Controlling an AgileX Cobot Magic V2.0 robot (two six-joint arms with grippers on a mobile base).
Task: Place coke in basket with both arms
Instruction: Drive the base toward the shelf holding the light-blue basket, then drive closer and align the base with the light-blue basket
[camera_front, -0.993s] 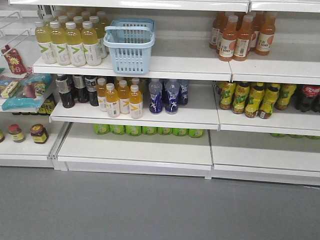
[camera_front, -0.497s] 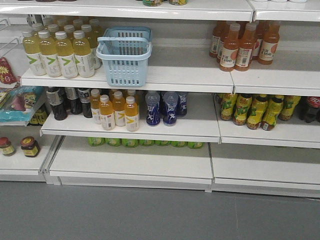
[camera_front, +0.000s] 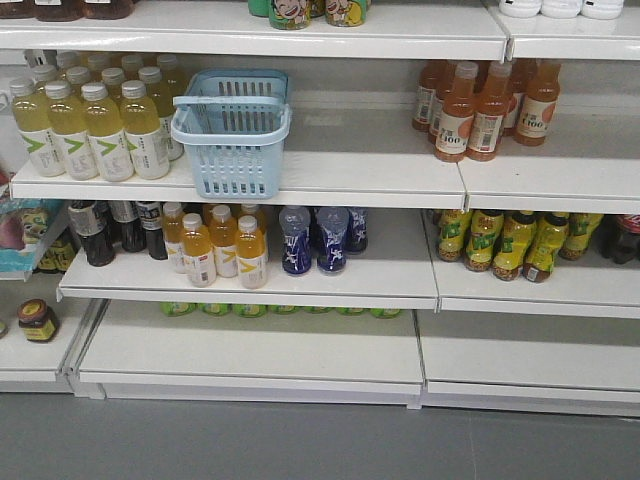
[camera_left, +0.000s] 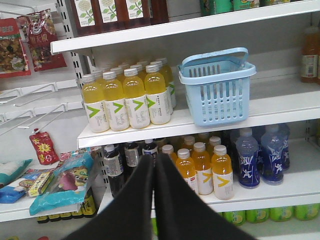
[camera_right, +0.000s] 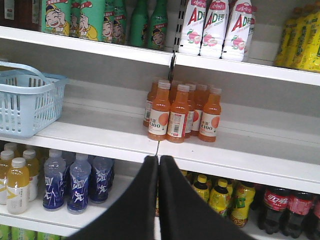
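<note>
The light blue basket (camera_front: 234, 130) stands on the upper shelf beside yellow drink bottles; it also shows in the left wrist view (camera_left: 218, 85) and at the left edge of the right wrist view (camera_right: 27, 100). Coke bottles with red labels (camera_right: 284, 209) stand at the lower right of the right wrist view, and at the far right edge of the front view (camera_front: 627, 235). My left gripper (camera_left: 154, 161) is shut and empty, well back from the shelves. My right gripper (camera_right: 159, 160) is shut and empty, also away from the shelves. Neither gripper shows in the front view.
Yellow bottles (camera_front: 90, 128) stand left of the basket. Orange bottles (camera_front: 485, 100) are on the upper right shelf. Orange-yellow bottles (camera_front: 215, 250), blue bottles (camera_front: 315, 240) and dark bottles (camera_front: 110, 228) fill the middle shelf. Yellow-green bottles (camera_front: 510, 243) stand beside the coke. Snack packs (camera_left: 55, 182) lie at left.
The front view has shifted: shelves and basket now sit lower and further left in frame, and a top shelf with bottles has come into view. Nothing on the shelves has moved.
</note>
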